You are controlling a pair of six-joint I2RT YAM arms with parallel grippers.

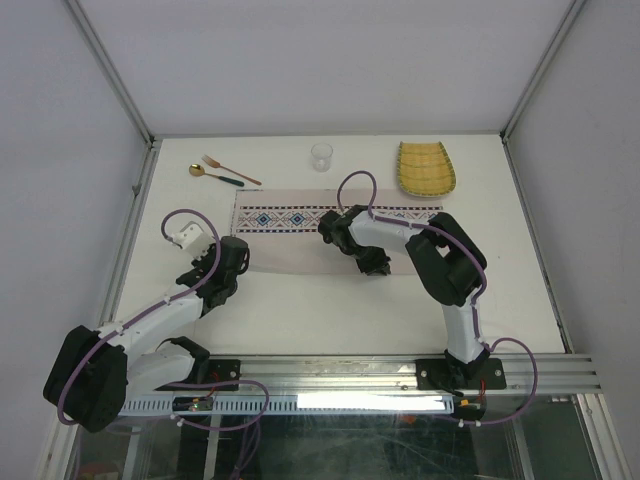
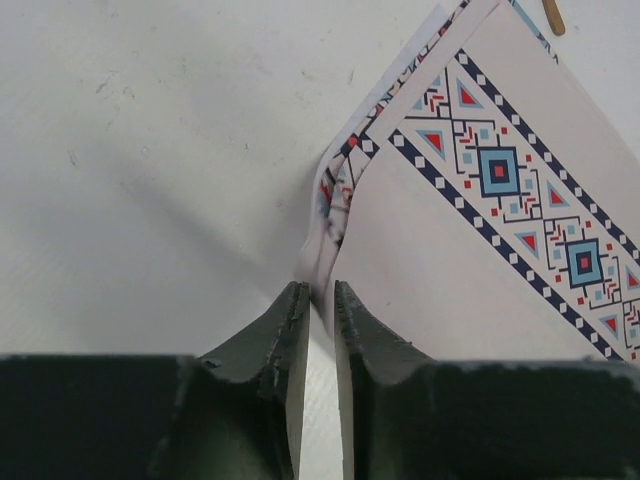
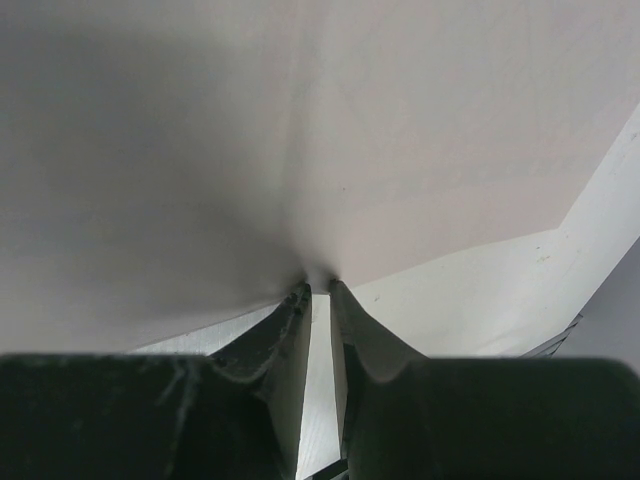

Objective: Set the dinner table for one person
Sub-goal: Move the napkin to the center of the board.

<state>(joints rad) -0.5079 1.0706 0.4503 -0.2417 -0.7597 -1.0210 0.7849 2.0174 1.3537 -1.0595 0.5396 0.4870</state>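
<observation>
Shows dinner table [image 1: 330,310] as white top spanning the middle of the overhead view, metal rail along near edge, both arm bases bolted there. Puts patterned placemat [image 1: 290,250] mid-table, blue-red band along its far side, plain cloth on near side. Places left gripper [image 2: 320,295] at mat's left near corner; jaws down to a narrow slit, curled-up corner right at the fingertips, can't tell if actually pinched. Shows a second patterned layer peeking out under that corner. Places right gripper [image 3: 319,290] on mat's near edge right of the middle; jaws nearly together, not yet clamped on cloth, which puckers and creases at the tips. Leaves gold fork [image 1: 232,170] and spoon [image 1: 215,175] touching or nearly so at far left, off the mat. Sets clear glass [image 1: 321,157] upright at far centre, yellow bamboo tray [image 1: 425,167] at far right, both just beyond the mat.
</observation>
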